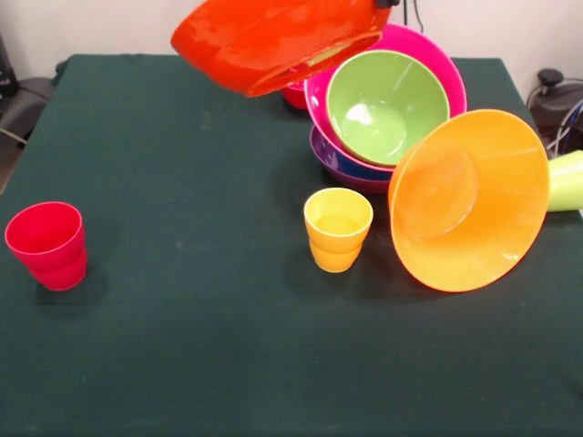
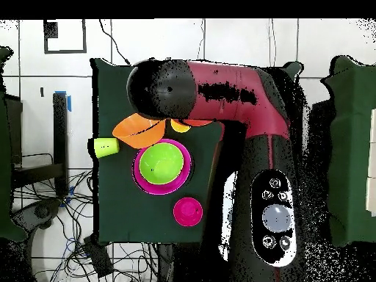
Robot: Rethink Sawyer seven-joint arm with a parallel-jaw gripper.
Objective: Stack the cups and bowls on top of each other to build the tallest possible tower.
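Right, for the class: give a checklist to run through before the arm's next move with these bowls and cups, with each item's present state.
1. Hold on the raised red-orange bowl: cannot tell; the picture's top edge cuts it off, and the bowl hangs tilted.
2. Tower level: not ok; the pink bowl with the green bowl inside it leans on the purple bowl.
3. Orange bowl flat: not ok; it stands on edge.
4. Yellow cup upright: ok.
5. Green cup upright: not ok; it lies on its side.
6. Red cup upright: ok.
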